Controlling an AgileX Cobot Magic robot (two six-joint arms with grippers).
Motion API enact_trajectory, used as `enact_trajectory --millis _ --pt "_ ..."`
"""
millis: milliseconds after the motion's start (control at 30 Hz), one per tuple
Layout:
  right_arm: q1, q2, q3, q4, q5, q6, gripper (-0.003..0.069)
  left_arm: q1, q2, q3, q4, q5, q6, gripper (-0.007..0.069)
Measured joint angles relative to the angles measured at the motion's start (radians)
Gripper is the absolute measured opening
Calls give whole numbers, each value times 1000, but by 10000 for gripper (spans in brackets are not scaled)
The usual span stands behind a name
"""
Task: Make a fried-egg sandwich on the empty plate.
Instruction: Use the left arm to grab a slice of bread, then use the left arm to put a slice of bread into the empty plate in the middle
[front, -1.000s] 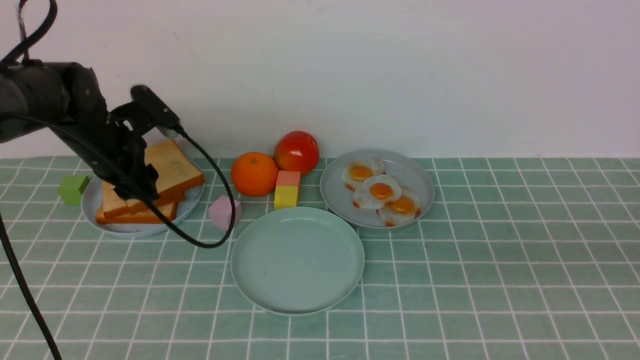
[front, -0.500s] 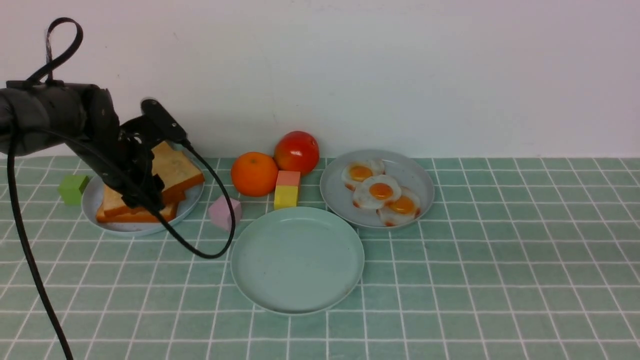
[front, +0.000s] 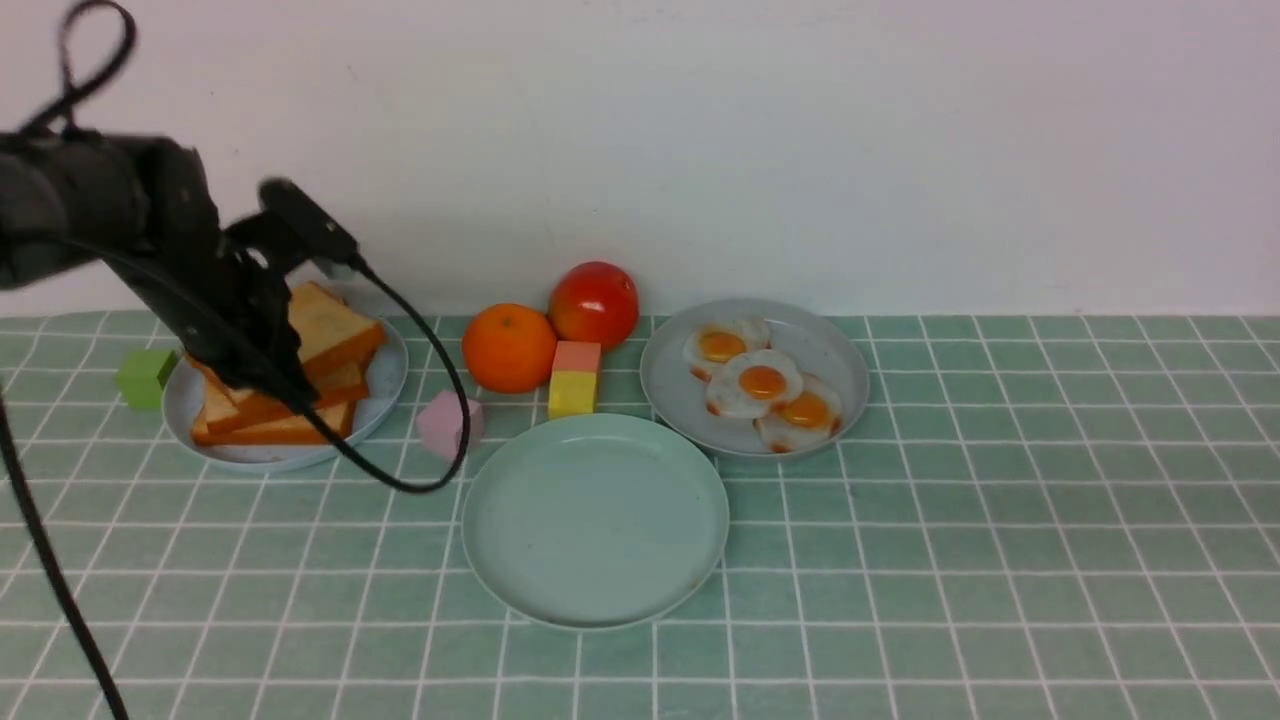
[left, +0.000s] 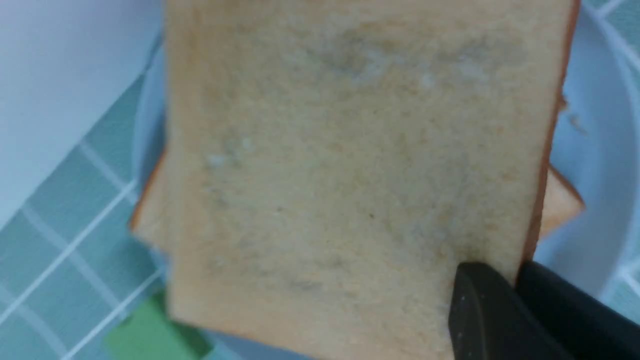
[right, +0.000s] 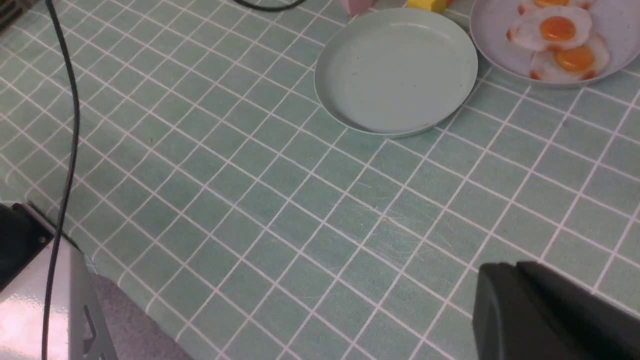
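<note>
My left gripper (front: 262, 352) is shut on one edge of the top toast slice (front: 325, 325) and holds it tilted above the other slices (front: 285, 428) on the left grey-blue plate (front: 385, 385). In the left wrist view the slice (left: 350, 165) fills the picture, with the gripper (left: 517, 272) clamped on its crust. The empty mint-green plate (front: 595, 520) lies in the middle and also shows in the right wrist view (right: 395, 70). Three fried eggs (front: 762, 382) lie on the right grey-blue plate (front: 840, 350). My right gripper (right: 515, 272) is shut and empty above the tiles.
An orange (front: 508, 347), a tomato (front: 593, 303), a pink-and-yellow block (front: 574, 380) and a pink block (front: 448, 423) stand between the plates. A green cube (front: 146, 378) sits left of the toast plate. The left arm's cable (front: 425, 400) hangs near the pink block.
My left gripper shifted a little right, then back left and up, closing on the top toast slice, which now stands tilted higher off the stack.
</note>
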Motion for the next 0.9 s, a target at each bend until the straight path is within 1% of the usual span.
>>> enact_trajectory --millis 100,133,200,233,333,367,400,433,467,500,533,567,600,667,733,900 --pt "0 0 0 0 4 -13 46 -31 -106 2 -56 69 -64 30" --pt "0 0 0 0 4 -13 46 -35 -120 3 -61 74 -68 30" --pt "0 0 0 0 5 -20 50 -108 -207 37 -117 125 -102 30" --pt "0 0 0 0 5 -21 52 -170 -246 76 -142 148 -110 30" --pt "0 0 0 0 7 -21 53 -304 -304 165 -156 157 -152 30" --pt "0 0 0 0 7 -21 53 -324 -305 178 -156 156 -156 30" --pt "0 0 0 0 11 -22 55 -400 -308 221 -144 137 -194 30" --pt "0 0 0 0 11 -22 55 -425 -303 234 -133 130 -209 30" --pt "0 0 0 0 13 -23 57 -476 -293 259 -96 117 -243 30" --pt "0 0 0 0 15 -23 57 -501 -284 269 -70 111 -259 30" --pt "0 0 0 0 17 -23 57 -506 -278 271 -56 109 -268 30" --pt "0 0 0 1 24 -23 59 -543 -257 280 -8 95 -295 30" --pt "0 0 0 7 34 -23 61 -560 -237 283 25 80 -313 30" --pt "0 0 0 13 47 -23 63 -578 -207 284 74 35 -332 30" --pt "0 0 0 16 57 -23 63 -581 -176 284 94 -15 -339 30" --pt "0 0 0 21 63 -23 64 -581 -124 284 109 -86 -342 30"
